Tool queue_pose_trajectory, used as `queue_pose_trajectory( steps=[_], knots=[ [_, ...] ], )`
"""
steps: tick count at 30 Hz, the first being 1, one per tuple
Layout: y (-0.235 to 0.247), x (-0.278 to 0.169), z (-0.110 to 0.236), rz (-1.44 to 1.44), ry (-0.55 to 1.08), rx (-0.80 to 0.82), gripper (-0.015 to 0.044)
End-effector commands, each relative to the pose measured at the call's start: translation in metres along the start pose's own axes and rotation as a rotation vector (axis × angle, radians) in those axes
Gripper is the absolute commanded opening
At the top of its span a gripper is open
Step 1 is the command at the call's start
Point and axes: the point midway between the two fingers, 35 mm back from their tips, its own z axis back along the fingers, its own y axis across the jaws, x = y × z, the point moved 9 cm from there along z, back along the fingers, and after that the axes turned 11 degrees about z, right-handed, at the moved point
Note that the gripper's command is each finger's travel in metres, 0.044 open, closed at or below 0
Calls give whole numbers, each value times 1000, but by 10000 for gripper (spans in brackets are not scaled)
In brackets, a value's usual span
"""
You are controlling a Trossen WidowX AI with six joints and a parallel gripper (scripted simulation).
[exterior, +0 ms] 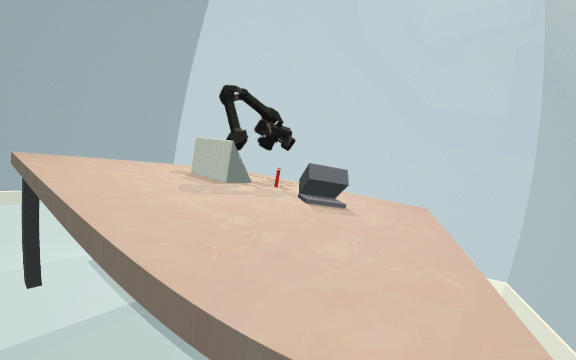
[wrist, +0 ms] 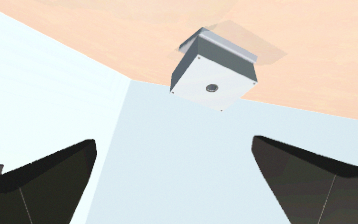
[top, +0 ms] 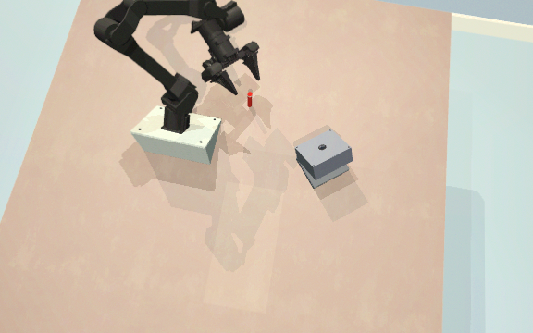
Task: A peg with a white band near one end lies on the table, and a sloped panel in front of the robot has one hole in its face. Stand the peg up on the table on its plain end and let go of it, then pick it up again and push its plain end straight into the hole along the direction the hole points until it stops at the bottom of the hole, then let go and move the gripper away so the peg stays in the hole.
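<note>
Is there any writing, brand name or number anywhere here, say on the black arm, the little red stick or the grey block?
None: no words, numbers or signs can be read in any view.
The black robot arm and its open pincer: unmarked.
The pale base block: only small dark dots at its corners.
The upright red peg: no lettering shows.
The grey sloped panel: one round hole, no label.

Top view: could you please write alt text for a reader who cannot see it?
A small red peg stands upright and alone on the tan table, just below the black arm's wide-open, empty tool. The arm rises from a white base block at upper left, and a grey sloped panel with one dark hole sits to the peg's lower right.
</note>
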Motion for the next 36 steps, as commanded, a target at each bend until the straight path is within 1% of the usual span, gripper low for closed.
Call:
queue_pose_trajectory(
  steps=[1, 10, 18, 27, 36],
  knots=[
    [-3, 0, -5, 61, -98, 34, 440],
    [-7, -1, -20, 172, -372, 75, 440],
    [-10, -4, -34, 212, -618, 36, 440],
    [-11, -14, -50, 186, -858, -97, 440],
    [-9, -29, -66, 92, -1017, -313, 440]
  ],
)
